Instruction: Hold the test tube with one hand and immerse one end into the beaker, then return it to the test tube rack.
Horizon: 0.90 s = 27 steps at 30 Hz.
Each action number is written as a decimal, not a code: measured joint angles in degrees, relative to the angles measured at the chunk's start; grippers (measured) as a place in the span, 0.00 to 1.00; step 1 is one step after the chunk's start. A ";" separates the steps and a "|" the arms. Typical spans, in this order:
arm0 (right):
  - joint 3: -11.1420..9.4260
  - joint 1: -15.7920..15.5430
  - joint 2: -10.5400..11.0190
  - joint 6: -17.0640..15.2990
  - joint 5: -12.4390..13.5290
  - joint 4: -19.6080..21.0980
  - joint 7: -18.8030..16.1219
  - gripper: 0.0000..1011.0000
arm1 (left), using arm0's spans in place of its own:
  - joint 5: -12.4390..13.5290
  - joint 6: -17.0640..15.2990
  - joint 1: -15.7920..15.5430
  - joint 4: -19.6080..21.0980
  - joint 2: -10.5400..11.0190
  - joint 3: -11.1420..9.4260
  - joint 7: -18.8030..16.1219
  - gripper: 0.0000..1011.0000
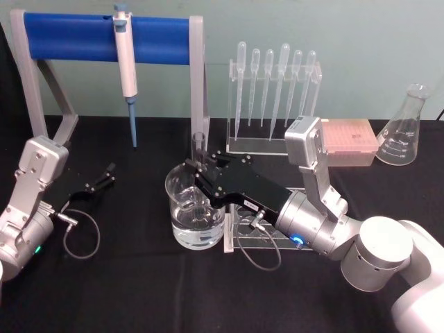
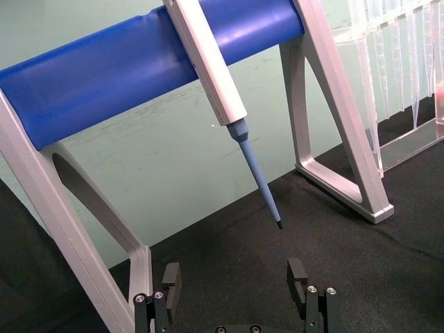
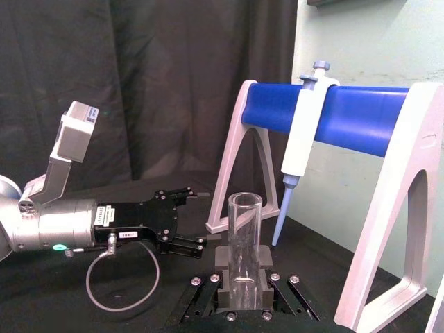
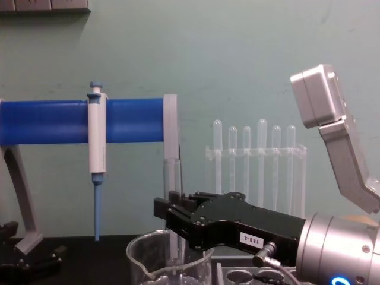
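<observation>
Dipping step underway: right tool (image 1: 198,168) clamped on the upright test tube (image 1: 199,144), lower end down inside the beaker (image 1: 173,194); can't tell if it's wet. Return to the rack (image 1: 232,243) not yet done. Left tool (image 1: 103,179) parked wide over the counter (image 1: 139,291), well apart.

Upright test tube (image 1: 199,147) in beaker (image 1: 172,211)

the right gripper (image 1: 196,168) hides the lower half of the test tube (image 1: 199,144); the chest view's edge cuts the beaker (image 4: 138,261) off at its base; the arm covers most of the rack (image 1: 244,234)
</observation>
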<state>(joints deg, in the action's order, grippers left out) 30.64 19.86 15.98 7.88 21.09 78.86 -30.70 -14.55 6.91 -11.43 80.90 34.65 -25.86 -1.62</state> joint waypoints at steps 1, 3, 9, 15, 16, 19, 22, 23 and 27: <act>0.00 0.00 0.00 0.00 0.00 0.00 0.00 0.22 | 0.00 0.00 0.00 0.00 0.00 0.00 0.00 0.99; 0.00 0.00 0.00 0.00 0.00 0.00 0.00 0.22 | 0.00 0.00 0.00 0.00 0.00 0.00 0.00 0.99; 0.00 0.00 0.00 0.00 0.00 0.00 0.00 0.22 | 0.00 0.00 0.00 0.00 0.00 0.00 0.00 0.99; 0.00 0.00 0.00 0.00 0.00 0.00 0.00 0.22 | 0.00 0.00 0.00 0.00 0.00 0.01 0.00 0.99; 0.00 0.00 0.00 0.00 0.00 0.00 0.00 0.22 | 0.00 0.00 0.00 0.00 0.00 0.01 0.00 0.99; 0.00 0.00 0.00 0.00 0.00 0.00 0.00 0.22 | 0.00 0.00 0.00 0.00 0.00 0.00 0.00 0.99; 0.00 0.00 0.00 0.00 0.00 0.00 0.00 0.22 | 0.00 0.00 0.00 0.00 0.00 0.00 0.00 0.99; 0.00 0.00 0.00 0.00 0.00 0.00 0.00 0.22 | 0.00 0.00 0.00 0.00 0.00 0.00 0.00 0.99; 0.00 0.00 0.00 0.00 0.00 0.00 0.00 0.22 | 0.00 0.00 0.00 0.00 0.00 0.00 0.00 0.99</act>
<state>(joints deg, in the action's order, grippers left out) 30.64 19.86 15.98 7.88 21.09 78.86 -30.70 -14.55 6.91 -11.43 80.90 34.65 -25.86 -1.62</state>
